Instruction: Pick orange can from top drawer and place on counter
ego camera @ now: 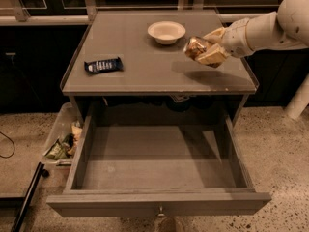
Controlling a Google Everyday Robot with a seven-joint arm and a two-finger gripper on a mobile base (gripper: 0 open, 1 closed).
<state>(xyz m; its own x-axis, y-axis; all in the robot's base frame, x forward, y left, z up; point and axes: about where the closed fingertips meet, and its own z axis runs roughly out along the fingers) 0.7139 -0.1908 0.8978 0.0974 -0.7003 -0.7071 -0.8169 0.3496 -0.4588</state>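
My gripper [205, 50] is over the right side of the counter [145, 66], a little above its surface, and it is shut on the orange can [194, 46]. The can lies tilted between the cream fingers [212, 56], its shiny end pointing left. It casts a shadow on the counter just below. The white arm reaches in from the right edge of the view. The top drawer [159, 204] is pulled fully out below the counter, and its grey inside holds nothing that I can see.
A white bowl [166, 31] stands at the back middle of the counter, just left of the can. A dark blue snack bar wrapper [103, 65] lies on the counter's left side. A bin with rubbish [63, 144] stands on the speckled floor left of the drawer.
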